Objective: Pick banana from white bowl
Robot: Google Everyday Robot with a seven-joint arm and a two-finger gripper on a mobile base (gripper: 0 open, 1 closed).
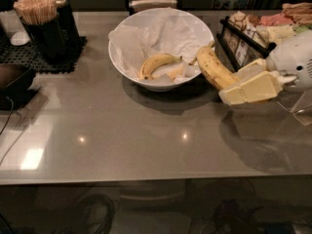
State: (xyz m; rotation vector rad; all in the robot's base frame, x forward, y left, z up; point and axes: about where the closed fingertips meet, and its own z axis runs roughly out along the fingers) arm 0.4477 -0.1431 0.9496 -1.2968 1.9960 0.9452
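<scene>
The banana (212, 65), thick, curved and brown-speckled with a dark stem end, hangs in the air just right of the white bowl (127, 68). My gripper (236, 87) is shut on its lower end, with cream-coloured fingers (252, 88) reaching in from the right. The white bowl holds a crumpled white paper liner (161, 32) and a smaller, slimmer, cleaner banana (156, 63) lying in its middle.
A black rack (240, 44) with packaged snacks stands right behind the gripper. A black holder of wooden stirrers (40, 25) sits on a black mat at far left. A dark object (13, 84) lies at the left edge. The grey counter's (122, 135) front edge runs along the bottom.
</scene>
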